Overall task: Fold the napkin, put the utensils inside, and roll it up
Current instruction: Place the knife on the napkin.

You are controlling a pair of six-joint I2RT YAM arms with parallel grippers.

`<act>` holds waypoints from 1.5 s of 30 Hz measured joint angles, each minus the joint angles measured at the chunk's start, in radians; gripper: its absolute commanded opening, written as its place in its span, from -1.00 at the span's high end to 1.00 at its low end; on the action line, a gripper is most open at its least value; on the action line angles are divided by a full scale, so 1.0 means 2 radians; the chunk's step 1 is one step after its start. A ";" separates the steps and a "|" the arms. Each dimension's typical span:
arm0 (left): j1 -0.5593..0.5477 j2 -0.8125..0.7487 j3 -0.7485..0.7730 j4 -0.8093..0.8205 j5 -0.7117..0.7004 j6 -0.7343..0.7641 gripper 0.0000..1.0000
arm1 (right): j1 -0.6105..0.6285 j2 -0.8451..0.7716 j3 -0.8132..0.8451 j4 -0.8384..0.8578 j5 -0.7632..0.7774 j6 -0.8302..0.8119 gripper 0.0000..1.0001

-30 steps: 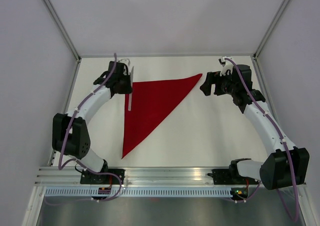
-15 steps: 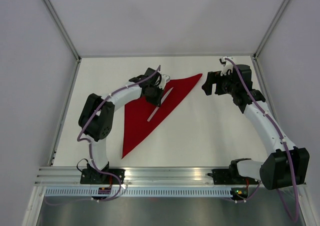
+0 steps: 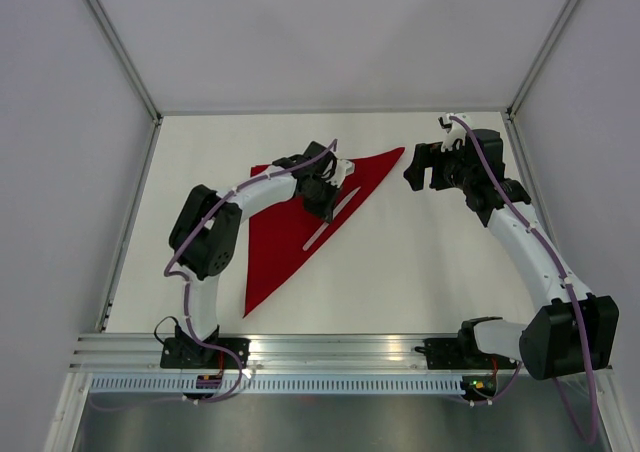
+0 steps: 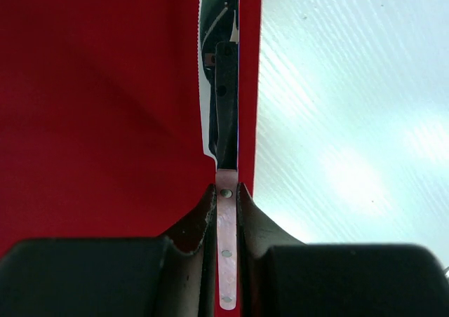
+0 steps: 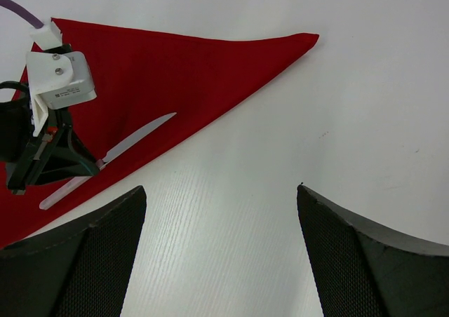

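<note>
Lying folded into a triangle on the white desk, the red napkin has a pale knife over its long slanted edge. The left end effector pinches the knife's handle between nearly closed fingers. The right end effector hovers wide open, holding nothing, beside the napkin's far corner.

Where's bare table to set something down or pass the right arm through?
Widest: bare table between the napkin's long edge and the right arm. Also the strip behind the napkin. Crowded at the napkin's long edge: left gripper holds the knife there, open right gripper beside the far tip.
</note>
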 measured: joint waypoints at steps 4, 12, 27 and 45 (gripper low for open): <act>-0.004 0.001 0.000 -0.002 0.009 0.000 0.95 | 0.000 0.000 0.000 0.000 0.000 0.000 -0.85; -0.005 0.012 0.000 -0.008 0.011 0.000 0.95 | 0.000 0.000 0.000 0.000 0.000 0.000 -0.85; -0.006 0.031 0.009 -0.019 0.011 0.000 0.95 | 0.000 0.000 0.000 0.000 0.000 0.000 -0.85; -0.006 0.049 0.045 -0.051 0.011 0.012 0.95 | 0.000 0.000 0.000 0.000 0.000 0.000 -0.85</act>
